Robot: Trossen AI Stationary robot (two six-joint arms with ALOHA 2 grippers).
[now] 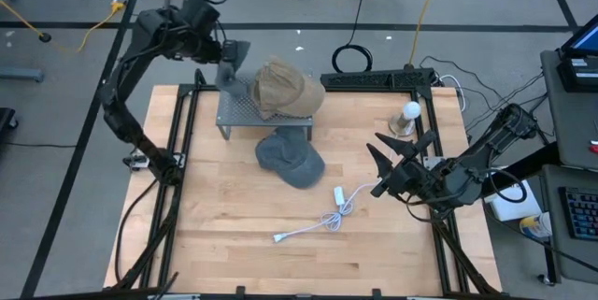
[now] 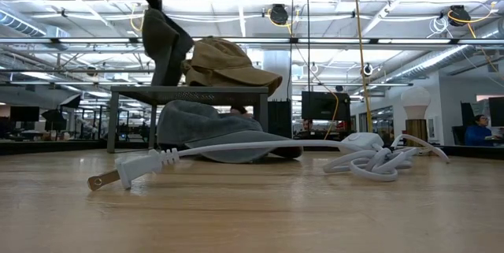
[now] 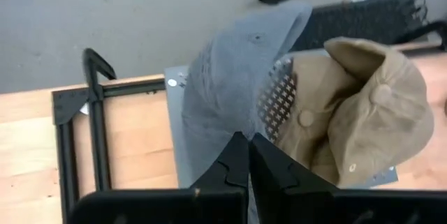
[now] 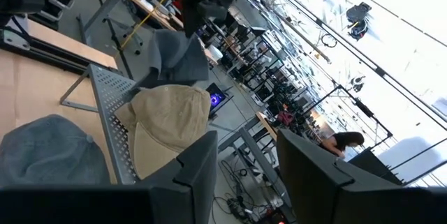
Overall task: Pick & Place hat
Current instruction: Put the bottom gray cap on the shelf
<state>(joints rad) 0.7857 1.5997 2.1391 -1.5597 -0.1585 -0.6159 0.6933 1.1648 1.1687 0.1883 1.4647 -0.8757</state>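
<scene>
- Left tool up at far-left corner of metal rack, fingers pinched shut on edge of grey hat.
- Grey hat hanging down from that tool, draped over rack's far-left edge; in low view, cloth dangles straight down to rack top.
- Tan cap just beside left tool, sitting on rack's perforated top, a small gap from held grey cloth in left wrist view.
- Blue-grey cap below and in front of rack, flat on worktop, partly tucked under rack edge, clear of both tools.
- Right tool high over right side of worktop, fingers spread wide, gripping nothing.
- White cable with plug on worktop, well below right tool, between it and near edge; not touched.
- White bulb on stand behind and below right tool, near worktop's right edge.
- Black power strip along far edge, well apart from left tool, past tan cap.
</scene>
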